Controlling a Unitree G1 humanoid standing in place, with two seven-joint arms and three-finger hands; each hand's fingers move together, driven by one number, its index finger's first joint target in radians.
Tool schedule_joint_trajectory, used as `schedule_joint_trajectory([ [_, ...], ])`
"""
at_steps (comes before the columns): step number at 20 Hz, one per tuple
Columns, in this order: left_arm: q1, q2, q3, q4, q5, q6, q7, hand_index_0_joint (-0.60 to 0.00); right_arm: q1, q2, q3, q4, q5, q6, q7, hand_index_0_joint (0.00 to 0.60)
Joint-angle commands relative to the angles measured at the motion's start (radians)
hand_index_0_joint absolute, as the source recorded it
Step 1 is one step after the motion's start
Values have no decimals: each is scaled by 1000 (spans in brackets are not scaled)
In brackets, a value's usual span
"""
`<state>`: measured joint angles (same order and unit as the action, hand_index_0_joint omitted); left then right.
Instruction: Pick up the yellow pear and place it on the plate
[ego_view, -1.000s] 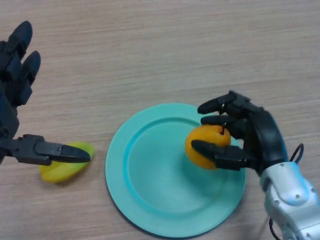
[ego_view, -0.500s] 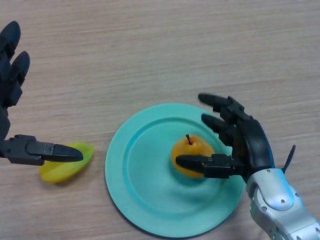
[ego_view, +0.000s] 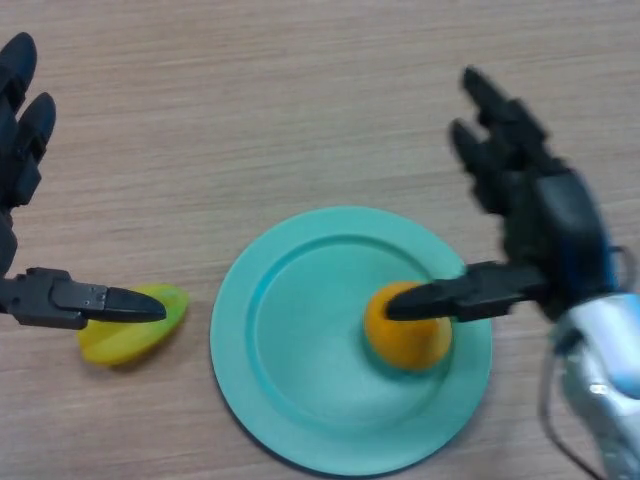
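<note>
On the wooden table (ego_view: 300, 100) lay a round teal plate (ego_view: 300, 400), set near the middle and a little toward the near edge. Within the plate, on its right half, sat the yellow-orange pear (ego_view: 410, 338), resting on the plate's flat inner surface and inside the raised rim. Its stem could not be made out.

Above the right side of the plate hung the right hand (ego_view: 545, 225), coming in from the right. Its fingers (ego_view: 495, 110) were stretched out straight and spread apart, pointing toward the far side of the table, well clear of the fruit. Its thumb (ego_view: 455, 298) reached leftward over the top of the pear; whether the thumb tip touched the fruit's skin or merely passed above it could not be told. Nothing was clasped in this hand.

At the left edge of the scene showed the left hand (ego_view: 20, 150), its fingers straight and raised toward the far side, its thumb (ego_view: 95, 300) extended rightward. Beneath and just beside that thumb tip lay a yellow object (ego_view: 125, 335) on the bare table, a little apart from the plate's left rim. The hand held nothing.
</note>
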<state>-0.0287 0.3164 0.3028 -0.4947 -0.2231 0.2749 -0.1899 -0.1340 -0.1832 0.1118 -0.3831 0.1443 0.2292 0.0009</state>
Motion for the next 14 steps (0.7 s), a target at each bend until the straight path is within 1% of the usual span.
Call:
schedule_joint_trajectory([
  [1, -21, 31, 71, -53, 38, -173, 29, 0, 14, -22, -106, -135, 9, -49, 68, 0],
  [2, -17, 28, 67, -54, 39, -174, 24, 0, 36, -36, -129, -164, 13, -29, 91, 0],
  [3, -15, 28, 65, -55, 34, -162, 11, 0, 65, -64, -155, -184, -45, -9, 135, 0],
  [5, -21, 32, 66, -43, 20, -141, 3, 0, 91, -79, -203, -175, -136, -56, 187, 0],
  [9, -25, 24, 38, -35, 18, -133, 4, 0, 123, -82, -268, -200, -135, -72, 189, 0],
  [12, -27, 23, 26, -29, 20, -135, -7, 0, 124, -84, -281, -227, -129, -56, 191, 0],
  [14, -26, 22, 18, -23, 9, -110, -22, 0, 131, -84, -284, -232, -127, -55, 194, 0],
])
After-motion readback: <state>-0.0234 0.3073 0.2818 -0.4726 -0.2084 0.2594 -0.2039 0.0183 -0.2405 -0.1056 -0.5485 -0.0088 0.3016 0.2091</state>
